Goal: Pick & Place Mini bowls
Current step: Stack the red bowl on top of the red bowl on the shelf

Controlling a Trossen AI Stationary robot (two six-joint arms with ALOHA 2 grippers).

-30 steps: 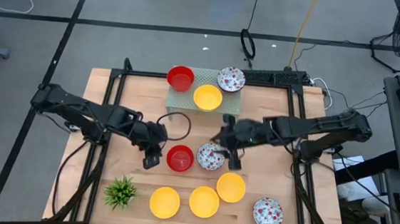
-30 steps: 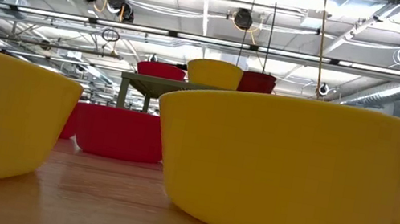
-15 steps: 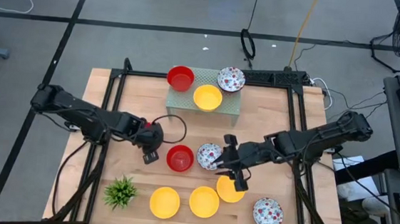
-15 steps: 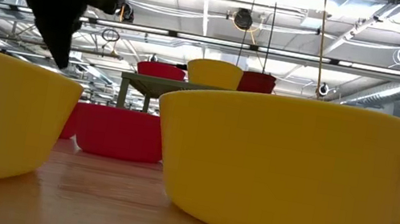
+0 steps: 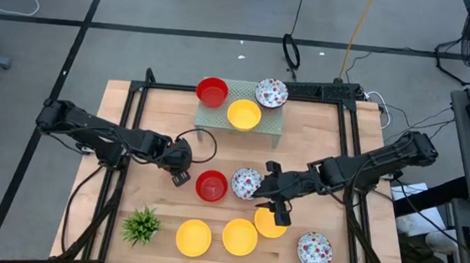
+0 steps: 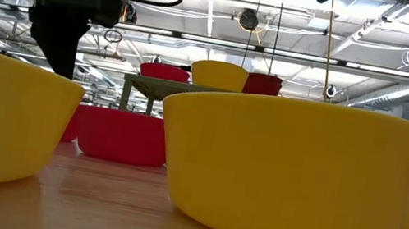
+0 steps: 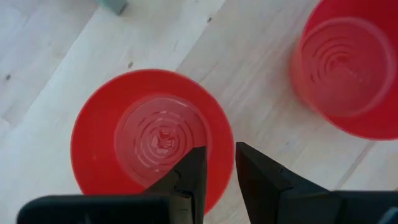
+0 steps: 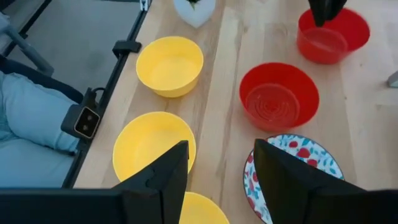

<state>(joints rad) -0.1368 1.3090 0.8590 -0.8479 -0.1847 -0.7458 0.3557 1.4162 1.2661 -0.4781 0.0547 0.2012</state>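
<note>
My left gripper is open, pointing down over a red mini bowl that its body hides in the high view. One finger is over the bowl's inside, the other outside its rim. A second red bowl rests on the table beside it. My right gripper hangs open between a floral bowl and a yellow bowl. In the right wrist view, the left gripper's fingers hang over the far red bowl.
A grey-green raised stand at the far side carries a red, a yellow and a floral bowl. Near the front edge stand a spiky green plant, two yellow bowls and a floral bowl. A black frame runs round the table.
My left gripper has come down over the red bowl, dropping well into the low view. My right gripper has moved from beside the floral bowl toward the table's near edge, over the yellow bowl. No bowl has moved.
</note>
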